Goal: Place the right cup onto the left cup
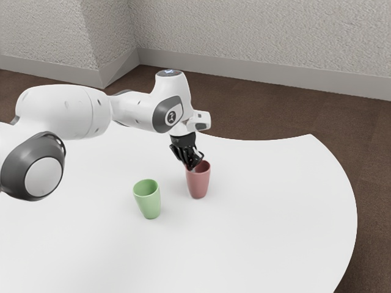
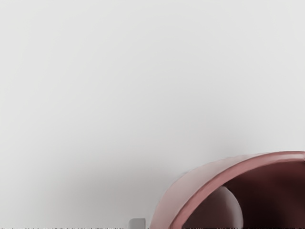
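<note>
Beneath a pale textured wall, both cups are borne mouth-up by the white tabletop, the red cup apart from the green cup. The black gripper is placed at the red rim, presumably so the base is left free for nesting; whether it is spread or closed cannot be told.
</note>
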Motion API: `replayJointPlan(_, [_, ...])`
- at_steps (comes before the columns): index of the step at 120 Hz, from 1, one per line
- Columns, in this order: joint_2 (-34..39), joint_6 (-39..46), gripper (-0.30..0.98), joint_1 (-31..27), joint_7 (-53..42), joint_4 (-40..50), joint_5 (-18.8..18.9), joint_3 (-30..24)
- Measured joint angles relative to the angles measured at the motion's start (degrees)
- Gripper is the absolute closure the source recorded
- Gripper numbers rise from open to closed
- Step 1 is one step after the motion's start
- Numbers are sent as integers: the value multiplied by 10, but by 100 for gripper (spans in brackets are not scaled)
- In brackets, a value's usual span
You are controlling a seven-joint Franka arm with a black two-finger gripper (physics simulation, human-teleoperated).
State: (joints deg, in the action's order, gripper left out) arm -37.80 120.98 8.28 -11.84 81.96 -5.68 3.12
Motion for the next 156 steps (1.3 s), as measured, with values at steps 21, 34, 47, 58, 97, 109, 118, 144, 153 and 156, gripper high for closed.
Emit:
replayJointPlan(21, [40,1,77,2,3,32,1,0])
replayJointPlan(34, [97,2,78,2,4,78,2,0])
replayJointPlan(47, [159,2,78,2,6,129,2,0])
replayJointPlan(58, [215,1,78,2,6,170,4,0])
replayJointPlan(97, [343,-8,79,-8,2,280,8,24])
replayJointPlan(109, [353,-9,79,-17,-1,296,9,33])
replayJointPlan(118, [352,-9,79,-27,-3,299,9,34])
replayJointPlan(144, [341,-7,79,-39,-8,313,9,35])
replayJointPlan(153, [338,-5,79,-36,-10,319,9,36])
replayJointPlan(156, [335,-5,79,-35,-10,320,9,36])
